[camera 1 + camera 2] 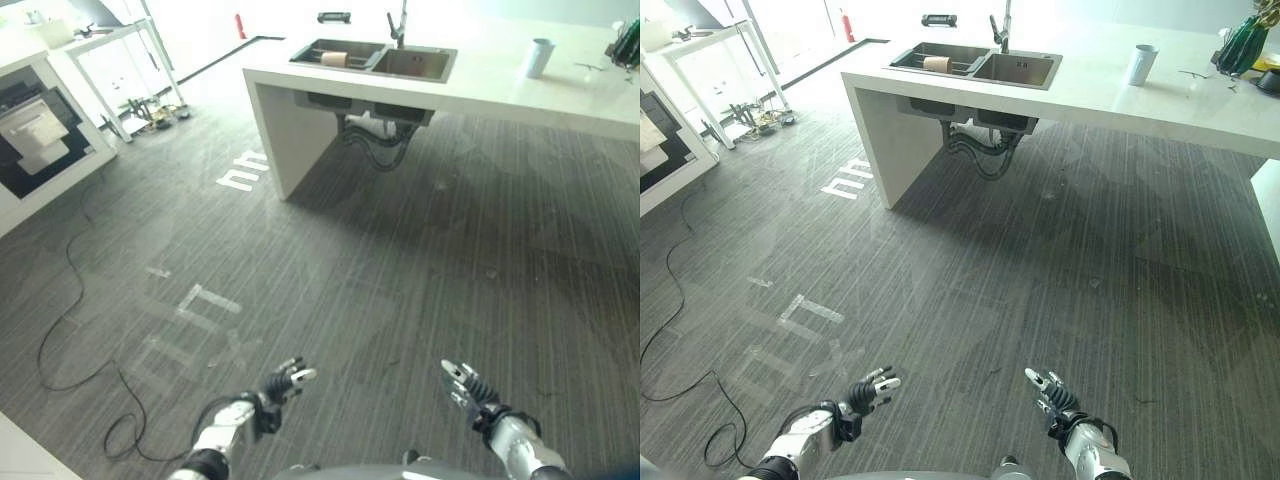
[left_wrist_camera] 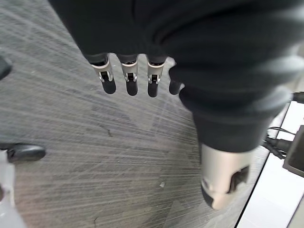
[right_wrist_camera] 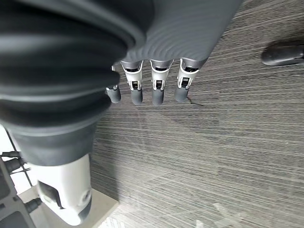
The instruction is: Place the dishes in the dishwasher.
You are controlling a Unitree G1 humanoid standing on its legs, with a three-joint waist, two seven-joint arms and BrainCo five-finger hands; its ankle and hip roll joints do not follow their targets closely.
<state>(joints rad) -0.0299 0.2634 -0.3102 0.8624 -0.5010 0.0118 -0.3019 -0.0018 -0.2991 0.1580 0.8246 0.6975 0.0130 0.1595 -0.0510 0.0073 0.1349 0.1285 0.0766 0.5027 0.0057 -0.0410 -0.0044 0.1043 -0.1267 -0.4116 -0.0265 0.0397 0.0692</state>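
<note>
Both my hands hang low over the grey floor, holding nothing. My left hand (image 1: 283, 384) has straight fingers (image 2: 128, 78) with only floor beyond them. My right hand (image 1: 468, 388) is the same, its fingers (image 3: 156, 85) straight above the floor. Far ahead, a pale cup (image 1: 537, 57) stands on the white island counter (image 1: 500, 95). A tan round object (image 1: 334, 59) lies in the left basin of the sink (image 1: 410, 64). At the far left, a dark-fronted appliance (image 1: 35, 135) sits in a white cabinet; I cannot tell what it is.
The island stands across the far side, with a faucet (image 1: 398, 25) behind the sink and pipes underneath. A green object (image 1: 1238, 45) sits at its far right end. A white frame table (image 1: 120, 55) stands at the back left. White tape marks (image 1: 243, 172) lie on the floor.
</note>
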